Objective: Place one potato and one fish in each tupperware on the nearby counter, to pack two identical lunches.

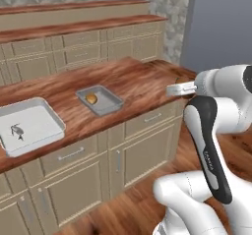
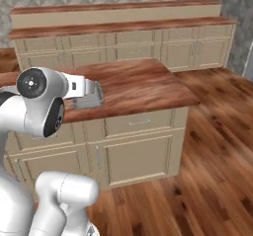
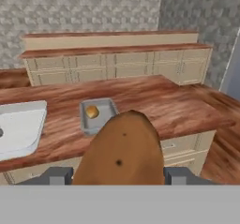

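Note:
A big orange-brown potato (image 3: 123,148) sits between my fingertips (image 3: 58,175), with my gripper (image 3: 118,176) shut on it. In the left base view the gripper (image 1: 172,89) hangs over the counter's (image 1: 138,81) right end, to the right of both trays. The smaller tupperware (image 1: 106,107) holds another potato (image 1: 91,98); in the hand view that tray (image 3: 104,120) and its potato (image 3: 92,111) lie ahead, beyond the held one. The larger tupperware (image 1: 37,121) at the left holds a grey fish (image 1: 17,132).
A second, longer counter with beige cabinets (image 1: 74,52) runs along the stone back wall. Wood floor (image 2: 212,146) opens to the right of the counter's end. My own white arm (image 2: 39,101) blocks the counter's left part in the right base view.

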Available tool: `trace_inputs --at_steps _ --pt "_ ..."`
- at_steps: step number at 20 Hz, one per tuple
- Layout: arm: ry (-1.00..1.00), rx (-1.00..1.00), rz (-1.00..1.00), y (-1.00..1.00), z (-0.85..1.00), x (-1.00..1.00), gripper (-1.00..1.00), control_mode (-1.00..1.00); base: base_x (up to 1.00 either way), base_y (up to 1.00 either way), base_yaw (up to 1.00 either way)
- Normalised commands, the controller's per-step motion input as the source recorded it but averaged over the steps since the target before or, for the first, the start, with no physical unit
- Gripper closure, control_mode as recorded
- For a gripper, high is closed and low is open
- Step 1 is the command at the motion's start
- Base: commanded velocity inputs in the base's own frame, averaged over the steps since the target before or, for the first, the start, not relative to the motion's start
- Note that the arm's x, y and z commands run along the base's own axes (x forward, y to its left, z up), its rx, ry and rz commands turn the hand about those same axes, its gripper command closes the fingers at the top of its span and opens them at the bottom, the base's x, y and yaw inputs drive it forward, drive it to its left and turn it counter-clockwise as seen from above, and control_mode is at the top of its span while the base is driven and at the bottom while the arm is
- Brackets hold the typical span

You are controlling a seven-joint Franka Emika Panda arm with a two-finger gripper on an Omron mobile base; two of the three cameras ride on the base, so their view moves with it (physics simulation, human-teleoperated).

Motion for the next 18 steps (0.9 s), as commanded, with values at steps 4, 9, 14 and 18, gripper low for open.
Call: trace_inputs --at_steps 4,9,14,18 --pt "0.00 0.00 0.00 0.00 0.00 0.00 1.00 1.00 -0.33 1.00 0.32" --pt "0.00 0.00 0.00 0.00 0.00 0.00 1.00 1.00 -0.08 0.98 0.30" --pt "0.00 0.00 0.00 0.00 0.00 0.00 1.00 1.00 0.58 0.45 0.21" --pt "0.00 0.00 0.00 0.00 0.00 0.00 1.00 1.00 0.94 0.15 0.10"
